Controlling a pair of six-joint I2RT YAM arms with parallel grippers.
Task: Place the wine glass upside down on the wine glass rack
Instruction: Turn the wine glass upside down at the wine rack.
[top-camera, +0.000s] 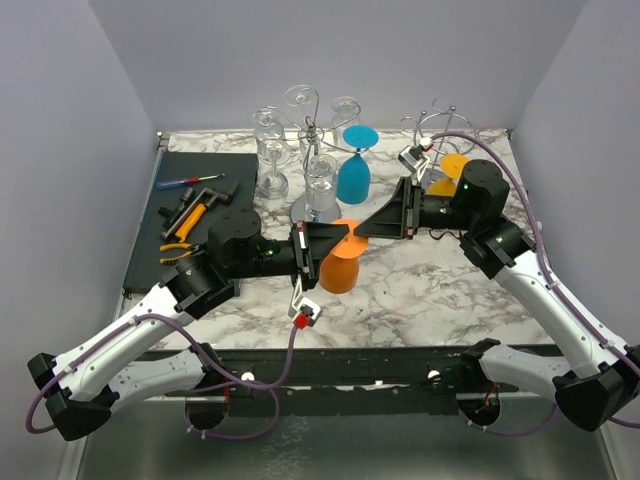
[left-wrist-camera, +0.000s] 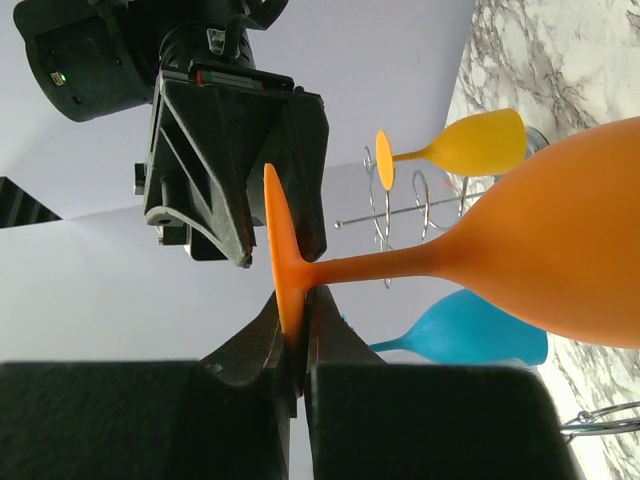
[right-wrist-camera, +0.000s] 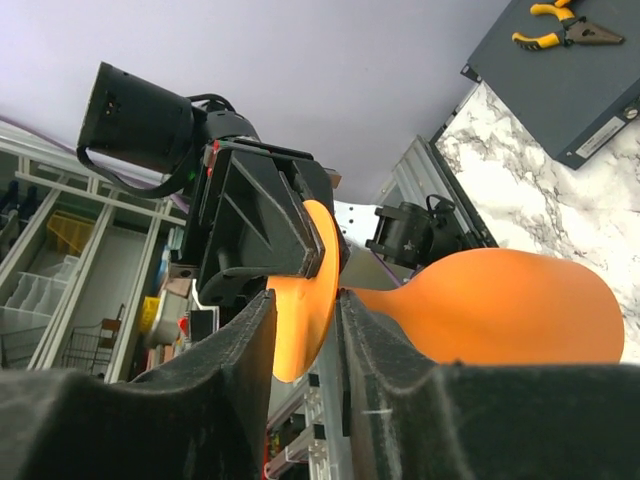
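Holding orange wine glass (top-camera: 340, 272) off the marble table (top-camera: 450, 290) with left gripper (top-camera: 338, 236), jaws pinched together on the foot's rim, stem roughly level in the wrist views. Straddling the same foot from the opposite side with right gripper (top-camera: 368, 224), jaws apart, fingers (right-wrist-camera: 240, 350) flanking the disc; contact unclear. Hanging just in front of wine glass rack (top-camera: 311, 130), near upside-down blue glass (top-camera: 353, 178), bowl toward the arms' bases.
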